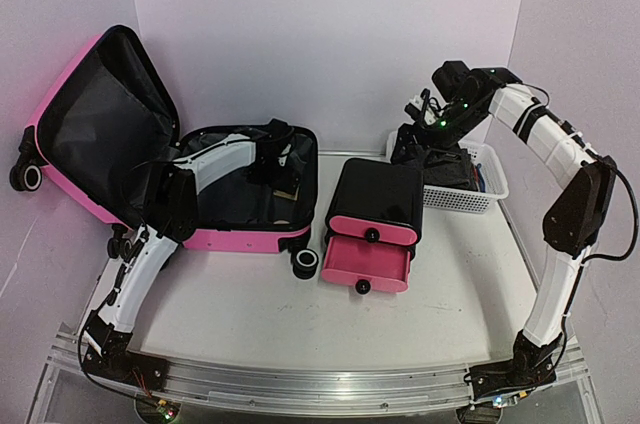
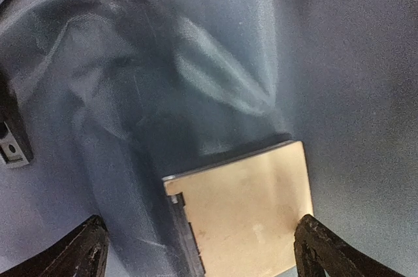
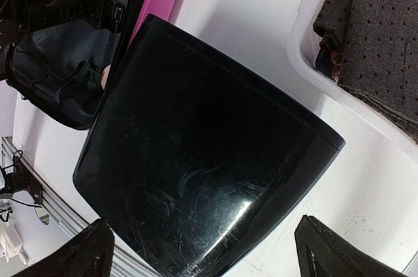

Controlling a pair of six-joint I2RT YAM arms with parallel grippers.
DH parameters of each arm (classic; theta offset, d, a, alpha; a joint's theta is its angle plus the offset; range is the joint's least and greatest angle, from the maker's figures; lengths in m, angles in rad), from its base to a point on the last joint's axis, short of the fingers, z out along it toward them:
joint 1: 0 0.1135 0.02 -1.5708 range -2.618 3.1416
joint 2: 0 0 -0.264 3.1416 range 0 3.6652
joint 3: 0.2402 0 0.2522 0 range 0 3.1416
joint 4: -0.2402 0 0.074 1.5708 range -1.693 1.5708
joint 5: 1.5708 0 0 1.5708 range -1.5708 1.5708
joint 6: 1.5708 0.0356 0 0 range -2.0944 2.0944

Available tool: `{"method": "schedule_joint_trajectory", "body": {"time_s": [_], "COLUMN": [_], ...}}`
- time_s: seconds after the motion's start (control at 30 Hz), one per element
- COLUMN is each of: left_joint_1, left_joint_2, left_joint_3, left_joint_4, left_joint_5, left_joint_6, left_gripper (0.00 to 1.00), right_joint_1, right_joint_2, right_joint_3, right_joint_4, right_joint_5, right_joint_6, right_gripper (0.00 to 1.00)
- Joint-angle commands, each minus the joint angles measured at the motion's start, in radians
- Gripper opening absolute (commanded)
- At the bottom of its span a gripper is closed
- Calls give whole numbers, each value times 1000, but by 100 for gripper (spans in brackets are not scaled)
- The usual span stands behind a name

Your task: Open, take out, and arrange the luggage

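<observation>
Your luggage (image 1: 240, 239) lies unzipped with its lid up, but emptying looks unfinished. Your left gripper (image 2: 200, 228), jaws spread and gripping nothing, straddles a flat tan card (image 2: 248, 205) on crinkled dark lining (image 2: 130, 61). Your right gripper (image 3: 202, 228), jaws likewise released, hangs above the glossy, scratched black cabinet (image 3: 196, 140).

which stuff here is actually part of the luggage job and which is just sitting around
Part of the job:
- luggage, pink, lying open
- tan flat item on its dark lining, likely one to take out
- left gripper, open over that item

Just lying about:
- black cabinet with pink drawers, lower one pulled out
- white basket holding dark things
</observation>
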Motion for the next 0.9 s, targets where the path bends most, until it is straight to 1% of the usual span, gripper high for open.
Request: {"method": "schedule_joint_trajectory", "body": {"time_s": [0.0, 0.1, 0.23, 0.33, 0.57, 0.6, 0.63, 0.7, 0.73, 0.8, 0.87], "left_joint_1": [-30, -29, -28, -22, 5, 8, 14, 25, 31, 43, 58], "left_joint_2": [10, 0, -18, -48, -89, -90, -94, -120, -127, -141, -160], "left_joint_3": [-3, -22, -20, -27, -56, -52, -48, -55, -46, -20, -5], "left_joint_4": [27, 4, -23, -35, -77, -94, -105, -99, -97, -94, -82], "left_joint_5": [-62, -143, -252, -295, -303, -308, -299, -173, -96, 41, 165], "left_joint_6": [60, 91, 97, 97, 53, 47, 43, 41, 36, -4, -80], "left_gripper": [99, 99, 99, 94, 79, 79, 81, 92, 96, 99, 99], "right_joint_1": [-6, -7, -9, -10, -10, -10, -10, -10, -10, -9, -10], "right_joint_2": [-40, -30, -25, -21, -25, -26, -28, -31, -34, -34, -37], "right_joint_3": [13, 18, 28, 33, 25, 24, 23, 16, 12, 8, 9], "right_joint_4": [3, -1, -6, -8, -9, -8, -8, -8, -9, -8, -9], "right_joint_5": [6, 3, 1, 3, 0, -1, -3, -3, -3, -5, -5], "right_joint_6": [-15, -14, -19, -18, -11, -10, -9, -9, -8, -6, -2], "right_gripper": [98, 98, 98, 98, 98, 98, 98, 98, 98, 98, 98]}}
